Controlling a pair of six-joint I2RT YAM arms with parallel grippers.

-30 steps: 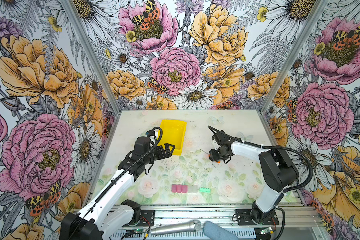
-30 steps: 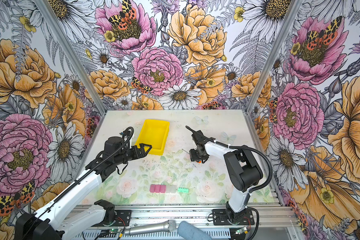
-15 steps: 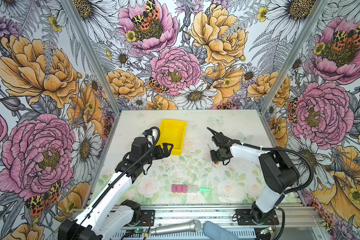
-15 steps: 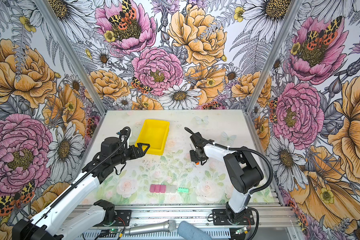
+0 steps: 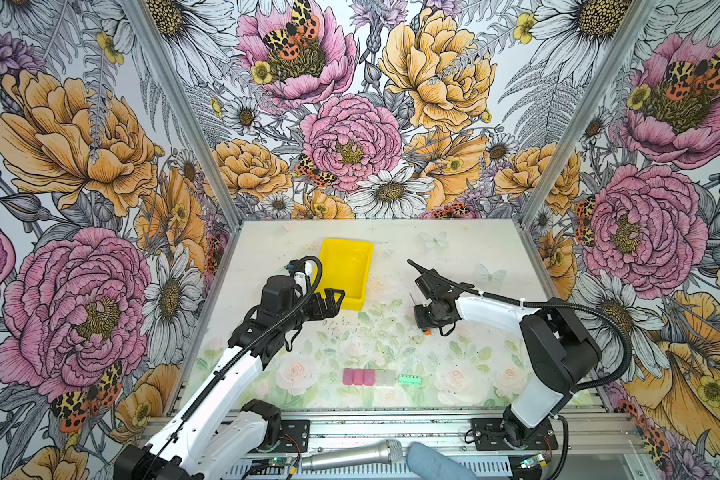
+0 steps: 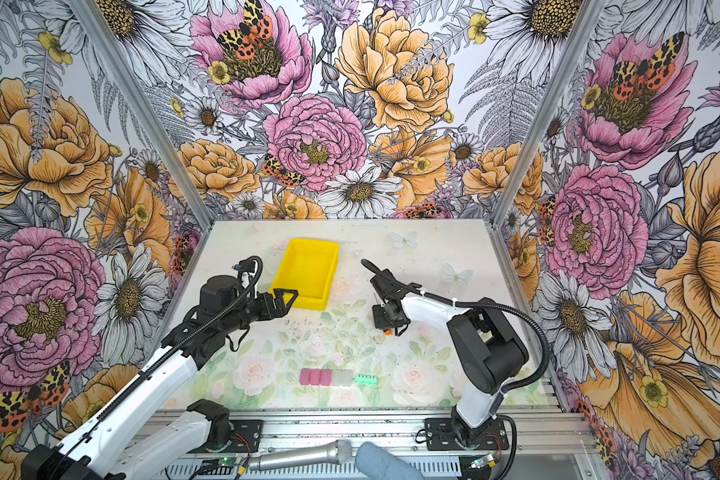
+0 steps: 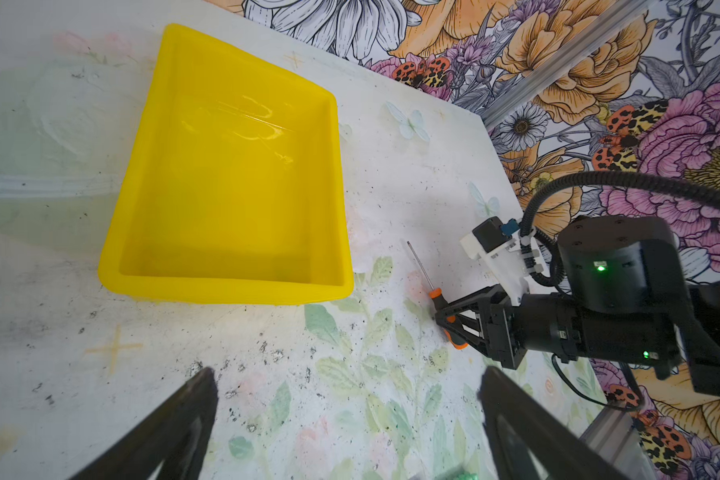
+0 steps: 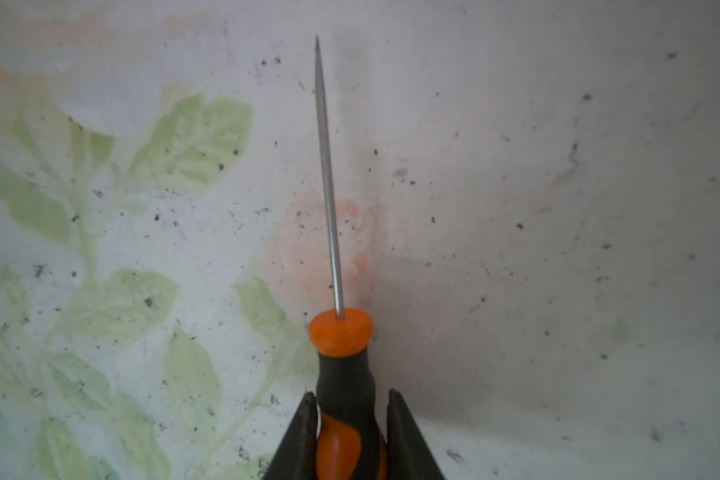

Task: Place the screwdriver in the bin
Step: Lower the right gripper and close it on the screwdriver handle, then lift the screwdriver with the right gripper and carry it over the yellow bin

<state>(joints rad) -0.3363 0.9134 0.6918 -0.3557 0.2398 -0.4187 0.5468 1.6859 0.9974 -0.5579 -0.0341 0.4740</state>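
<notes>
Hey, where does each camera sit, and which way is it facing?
Top views: high over the front edge, looking down on the table; both arms show.
Left wrist: on the left arm, facing the bin and right gripper; open left gripper shows.
Right wrist: looks along the right gripper, shut on the screwdriver.
Shared: both wrist views show the screwdriver.

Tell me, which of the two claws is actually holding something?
The right gripper: its jaws pinch the screwdriver by its handle. The left gripper hangs open and empty near the bin.
</notes>
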